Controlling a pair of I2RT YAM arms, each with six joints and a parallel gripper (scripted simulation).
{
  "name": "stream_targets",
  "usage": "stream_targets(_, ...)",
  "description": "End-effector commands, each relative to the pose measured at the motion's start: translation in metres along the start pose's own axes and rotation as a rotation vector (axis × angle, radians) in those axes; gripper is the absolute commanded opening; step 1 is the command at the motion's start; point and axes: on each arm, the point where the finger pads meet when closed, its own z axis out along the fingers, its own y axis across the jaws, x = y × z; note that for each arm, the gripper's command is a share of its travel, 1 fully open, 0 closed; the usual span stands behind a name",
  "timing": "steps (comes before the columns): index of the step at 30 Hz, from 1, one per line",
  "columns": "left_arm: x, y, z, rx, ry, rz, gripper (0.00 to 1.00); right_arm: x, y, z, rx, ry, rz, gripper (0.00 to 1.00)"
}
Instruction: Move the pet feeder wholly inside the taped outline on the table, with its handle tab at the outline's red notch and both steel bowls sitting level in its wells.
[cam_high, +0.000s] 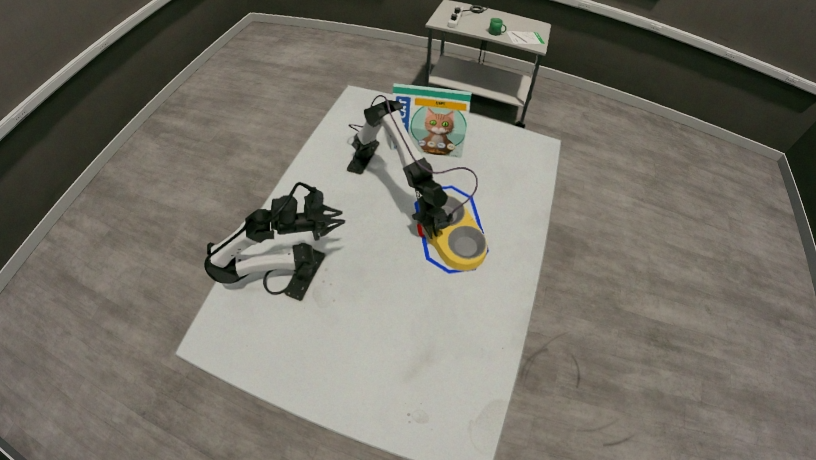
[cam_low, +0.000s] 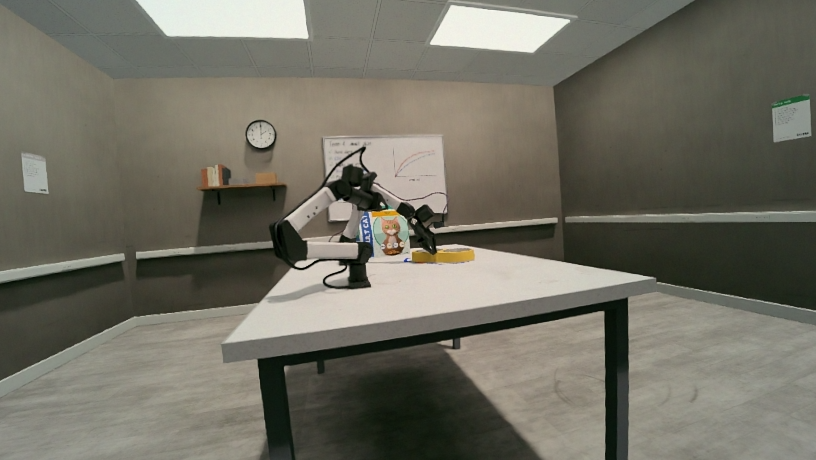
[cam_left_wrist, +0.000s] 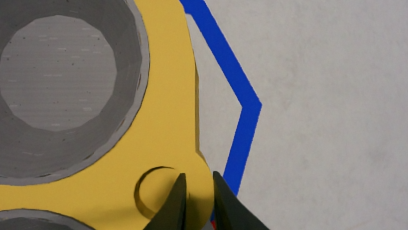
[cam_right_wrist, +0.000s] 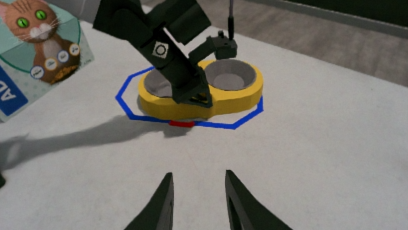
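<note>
Yellow pet feeder (cam_high: 443, 242) (cam_low: 455, 256) (cam_left_wrist: 170, 100) (cam_right_wrist: 235, 102) lies flat on the table (cam_high: 354, 342) (cam_low: 434, 308) (cam_left_wrist: 340, 100) (cam_right_wrist: 300, 165), directly under the left hand (cam_high: 432, 233) (cam_low: 432, 251) (cam_left_wrist: 199, 179) (cam_right_wrist: 209, 104), which is clenched on the rim of its handle tab (cam_left_wrist: 201, 200). One finger sits at the tab's round recess and the other against its outer edge; the rest of the feeder stretches away from the hand on the side opposite the red notch (cam_high: 420, 229) (cam_left_wrist: 214, 226) (cam_right_wrist: 181, 123). The tab is near that notch, and most of the feeder is within the blue outline (cam_high: 435, 264) (cam_left_wrist: 230, 65) (cam_right_wrist: 215, 125). At the end farther from the cat poster (cam_high: 438, 128) (cam_low: 391, 234) (cam_right_wrist: 42, 45), the yellow body hides part of the tape, so I cannot tell whether it is wholly inside

Both wells hold a steel bowl: one bowl (cam_high: 466, 241) (cam_left_wrist: 57, 75) (cam_right_wrist: 230, 75) at that farther end, the other bowl (cam_high: 453, 210) (cam_left_wrist: 35, 222) (cam_right_wrist: 157, 84) partly behind the left arm in the top view. They look level in their wells, and the first shows its bare grey bottom with small specks

The right hand (cam_high: 342, 217) (cam_right_wrist: 199, 178) is released, its fingers parted over the table, well apart from the feeder
</note>
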Motion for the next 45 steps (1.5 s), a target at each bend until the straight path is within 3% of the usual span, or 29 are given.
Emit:
stream_targets(1, 0.001, 0.003, -0.014, 0.044, -0.039, 0.082, 0.10, 0.023, 0.003, 0.003, -0.022, 0.082, 0.003, 0.34)
stream_targets(19, 0.010, 0.004, -0.005, 0.051, -0.014, 0.082, 0.10, 0.021, 0.003, 0.002, -0.017, 0.071, 0.001, 0.34)
stream_targets(25, 0.008, 0.000, -0.017, 0.086, -0.040, 0.154, 0.10, 0.021, 0.003, 0.002, -0.017, 0.071, 0.001, 0.34)
stream_targets(33, 0.045, 0.007, -0.035, 0.187, -0.012, 0.304, 0.10, 0.021, 0.003, 0.002, -0.017, 0.071, 0.001, 0.34)
stream_targets(45, 0.054, 0.016, -0.029, 0.174, 0.006, 0.277, 0.10, 0.021, 0.003, 0.002, -0.017, 0.071, 0.001, 0.34)
